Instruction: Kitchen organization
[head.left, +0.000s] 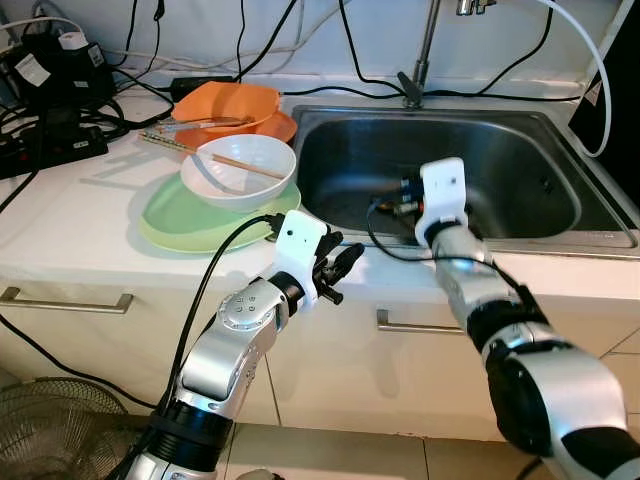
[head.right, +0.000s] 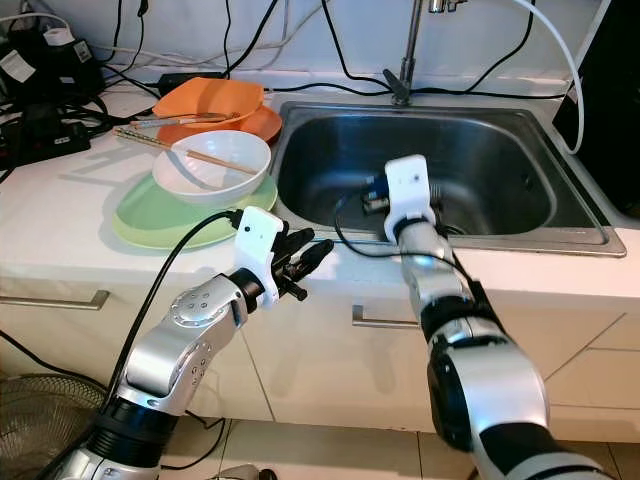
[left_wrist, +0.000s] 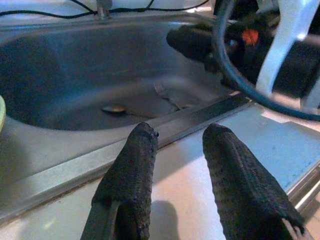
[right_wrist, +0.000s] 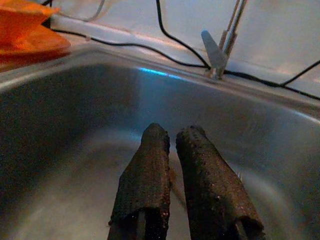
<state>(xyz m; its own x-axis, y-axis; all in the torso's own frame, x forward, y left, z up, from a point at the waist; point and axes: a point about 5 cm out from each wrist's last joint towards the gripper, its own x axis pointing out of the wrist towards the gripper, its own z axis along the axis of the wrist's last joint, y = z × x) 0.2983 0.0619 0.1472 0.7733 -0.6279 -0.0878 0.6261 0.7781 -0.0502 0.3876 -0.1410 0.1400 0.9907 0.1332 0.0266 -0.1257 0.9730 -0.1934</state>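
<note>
A stainless steel sink (head.left: 560, 215), rectangular with rounded corners and a dull brushed basin, takes up the upper right of the left eye view. Its flat metal rim meets a smooth white counter (head.left: 80, 220) that runs off to the left. In the upper left of that view a glossy white bowl (head.left: 238, 170) sits on a pale green plate (head.left: 175, 222), with a chopstick (head.left: 248, 166) lying across the bowl, its long axis running from upper left to lower right. Behind them an orange bowl (head.left: 226, 104) rests on an orange plate.

The right gripper (right_wrist: 170, 135) is over the basin, its two rough black fingers almost pressed together with only a thin slit between them and nothing seen in their grasp; bare steel lies all around them. The left gripper (left_wrist: 177, 137) hovers over the counter's front edge, just short of the sink rim, its textured fingers spread apart and empty, pointing toward the basin. A small flat object (left_wrist: 114, 108) lies on the basin floor; what it is cannot be told.
</note>
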